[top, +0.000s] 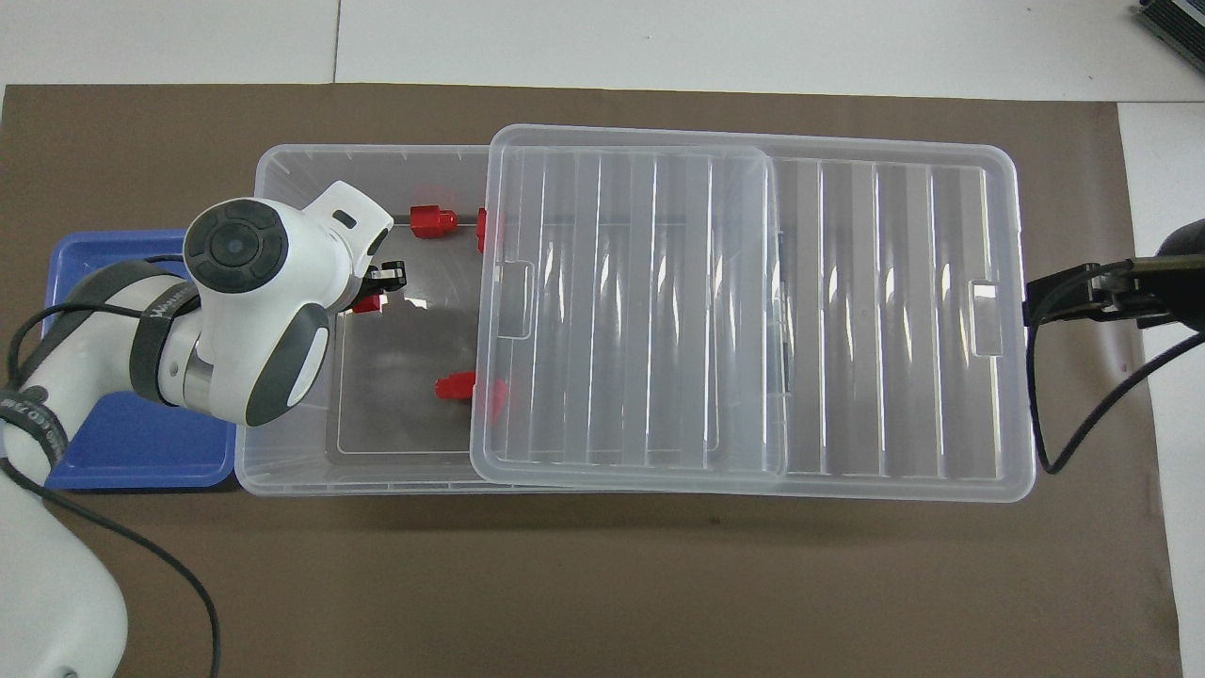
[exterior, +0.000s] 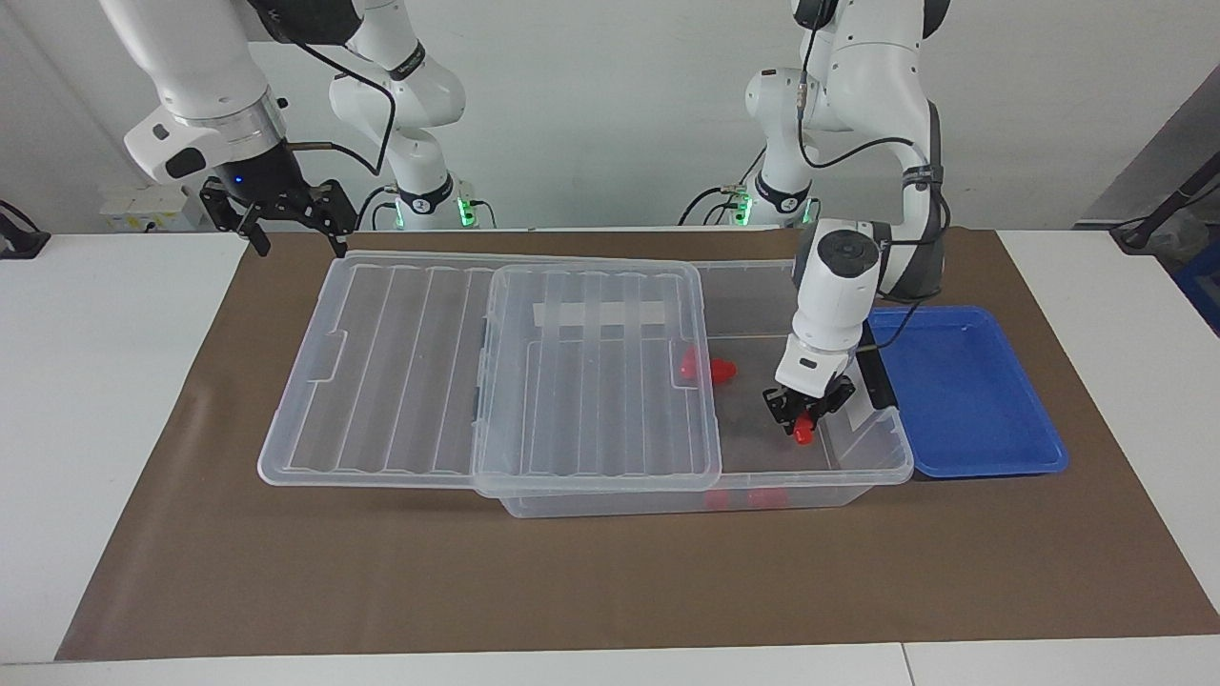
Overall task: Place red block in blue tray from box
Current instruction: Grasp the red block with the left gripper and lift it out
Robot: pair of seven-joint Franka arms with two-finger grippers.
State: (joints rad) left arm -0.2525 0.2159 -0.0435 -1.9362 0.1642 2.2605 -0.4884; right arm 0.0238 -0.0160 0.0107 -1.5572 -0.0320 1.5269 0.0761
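Observation:
The clear box (exterior: 858, 469) lies across the mat, its ribbed lid (exterior: 496, 372) slid toward the right arm's end so the end by the blue tray (exterior: 972, 400) is uncovered. My left gripper (exterior: 801, 417) reaches down into that uncovered end, close to the wall beside the tray, and is shut on the small red block (exterior: 803, 434). In the overhead view the left gripper (top: 372, 290) and the red block (top: 367, 303) show just past the wrist. My right gripper (exterior: 286, 224) waits open in the air at the lid's outer end, also seen from overhead (top: 1073, 294).
Other red pieces lie in the box: one pair by the lid's edge (top: 457, 384), another by the wall farthest from the robots (top: 433, 221). The blue tray (top: 122, 452) holds nothing. A brown mat (exterior: 610, 572) covers the table.

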